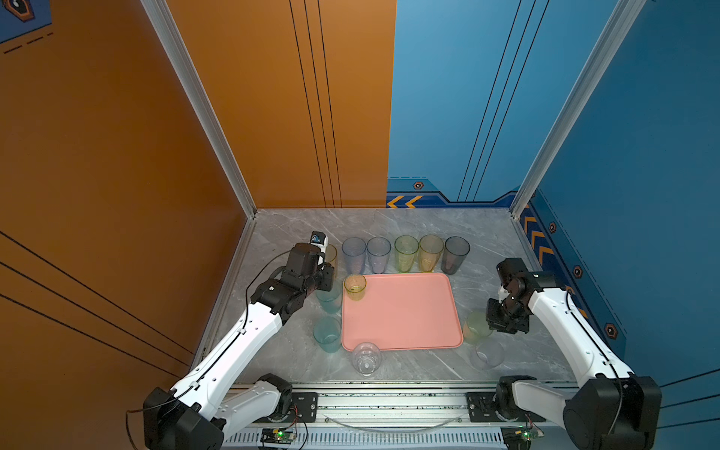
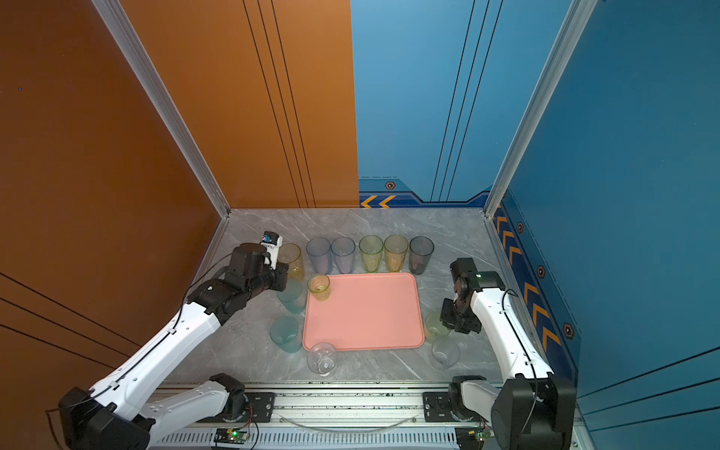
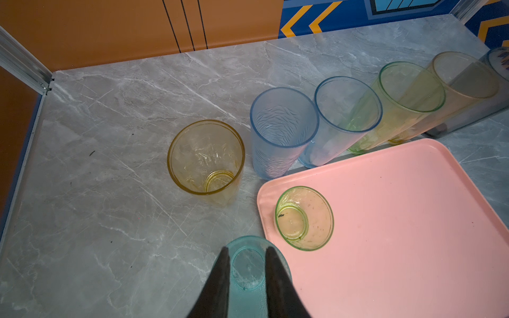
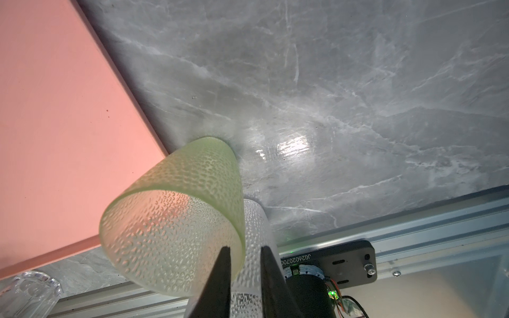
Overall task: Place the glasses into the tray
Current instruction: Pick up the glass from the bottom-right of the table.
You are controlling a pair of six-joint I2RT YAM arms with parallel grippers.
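The glasses (image 1: pixel 406 253) stand mostly on the grey marbled tabletop (image 1: pixel 389 224) around the tray (image 1: pixel 405 315). Only a short yellow-green glass (image 1: pixel 355 287) is inside the pink tray, upright in the corner nearest the left gripper (image 3: pixel 247 247). That gripper hangs over a teal glass (image 3: pixel 248 269) standing just outside the tray's edge. Its black fingers (image 3: pixel 221 278) are a narrow way apart above the mouth (whether either touches the rim cannot be told). Just beyond the gripper stands an amber glass (image 3: pixel 206 158). From there a row of five tall glasses (image 1: pixel 378 255), blue, blue, green, yellow and grey, runs along the tray's far edge toward the right arm's side. Behind the left gripper, nearer the robot's base, a second teal glass (image 1: pixel 327 335) stands beside the tray. A clear glass (image 1: pixel 366 359) overlaps the tray's near rim at its corner.

The right gripper (image 4: pixel 244 248) is at a pale green dimpled glass (image 4: pixel 170 220) standing just beside the tray's opposite edge. Its fingers are slightly spread and appear to straddle the glass's rim, one over the mouth and one outside, with a gap showing between them. Right next to this gripper, on the side nearer the robot's base, stands a frosted clear glass (image 1: pixel 487 353).
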